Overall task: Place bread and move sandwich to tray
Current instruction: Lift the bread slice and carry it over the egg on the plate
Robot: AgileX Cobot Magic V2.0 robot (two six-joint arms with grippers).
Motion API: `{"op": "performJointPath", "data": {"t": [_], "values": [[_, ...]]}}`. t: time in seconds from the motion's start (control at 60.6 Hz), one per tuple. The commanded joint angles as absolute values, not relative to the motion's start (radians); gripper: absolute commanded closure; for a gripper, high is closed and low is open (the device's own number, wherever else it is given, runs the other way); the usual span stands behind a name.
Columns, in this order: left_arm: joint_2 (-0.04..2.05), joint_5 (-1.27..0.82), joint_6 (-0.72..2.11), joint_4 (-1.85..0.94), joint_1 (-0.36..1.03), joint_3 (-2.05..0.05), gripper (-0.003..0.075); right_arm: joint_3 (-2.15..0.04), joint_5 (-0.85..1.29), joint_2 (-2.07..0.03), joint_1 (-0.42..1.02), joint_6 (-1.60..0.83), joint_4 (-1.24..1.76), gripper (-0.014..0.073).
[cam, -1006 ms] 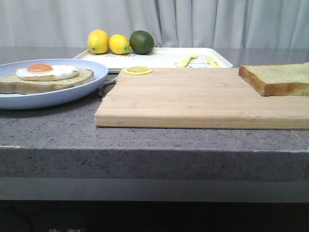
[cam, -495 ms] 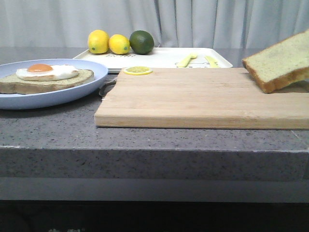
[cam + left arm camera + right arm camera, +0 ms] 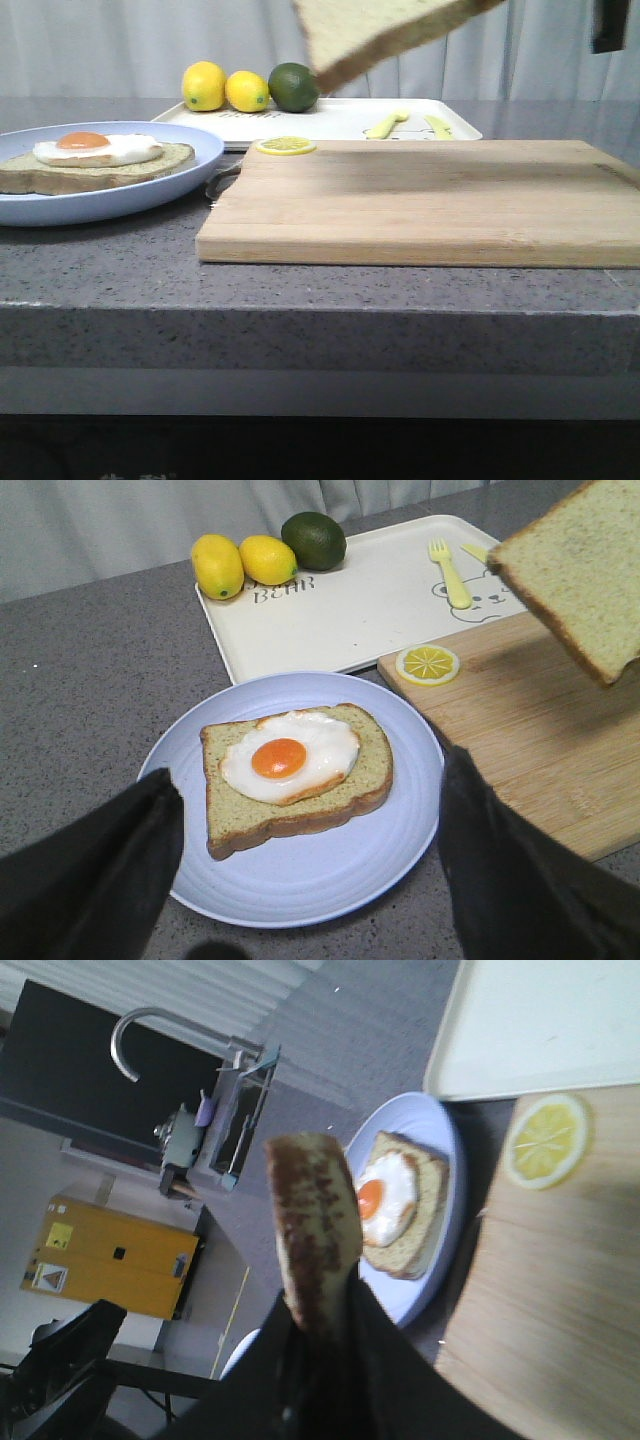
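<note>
The bread [image 3: 385, 32] hangs tilted high above the back of the cutting board [image 3: 420, 200], and my right gripper [image 3: 320, 1310] is shut on one edge of it; in the right wrist view the bread [image 3: 312, 1215] shows crust-on. The bread [image 3: 585, 570] also shows in the left wrist view. The sandwich [image 3: 95, 160], with its fried egg, lies on the blue plate [image 3: 120, 200] at the left. My left gripper [image 3: 310, 775] hovers open above the sandwich [image 3: 300, 800] and plate [image 3: 300, 885], holding nothing. The white tray [image 3: 330, 120] lies behind the board.
Two lemons [image 3: 225, 88] and an avocado [image 3: 293, 87] sit at the tray's far left corner, and yellow cutlery [image 3: 385, 125] lies toward its right end. A lemon slice [image 3: 285, 146] rests at the board's back left corner. A dark arm part [image 3: 608, 25] shows top right.
The bread has been lifted off the right end of the cutting board and carried up and to the left, tilting as it rose. The plate and sandwich have stayed put.
</note>
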State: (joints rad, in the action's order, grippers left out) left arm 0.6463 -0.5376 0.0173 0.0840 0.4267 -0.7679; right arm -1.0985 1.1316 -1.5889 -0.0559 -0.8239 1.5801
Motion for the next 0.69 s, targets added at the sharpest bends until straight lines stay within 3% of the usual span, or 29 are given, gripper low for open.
{"op": "performJointPath", "data": {"t": [0.0, 0.297, 0.676], "values": [[0.653, -0.458, 0.017, 0.086, 0.435, -0.802, 0.0204, -1.122, 1.075, -1.545, 0.053, -0.827, 1.724, 0.0569], [0.653, -0.458, 0.017, 0.086, 0.435, -0.802, 0.0204, -1.181, 0.747, -1.609, 0.358, -0.852, 1.868, 0.0569], [0.653, -0.458, 0.017, 0.086, 0.435, -0.802, 0.0204, -1.481, 0.564, -1.840, 0.542, -0.658, 1.868, 0.0569]]}}
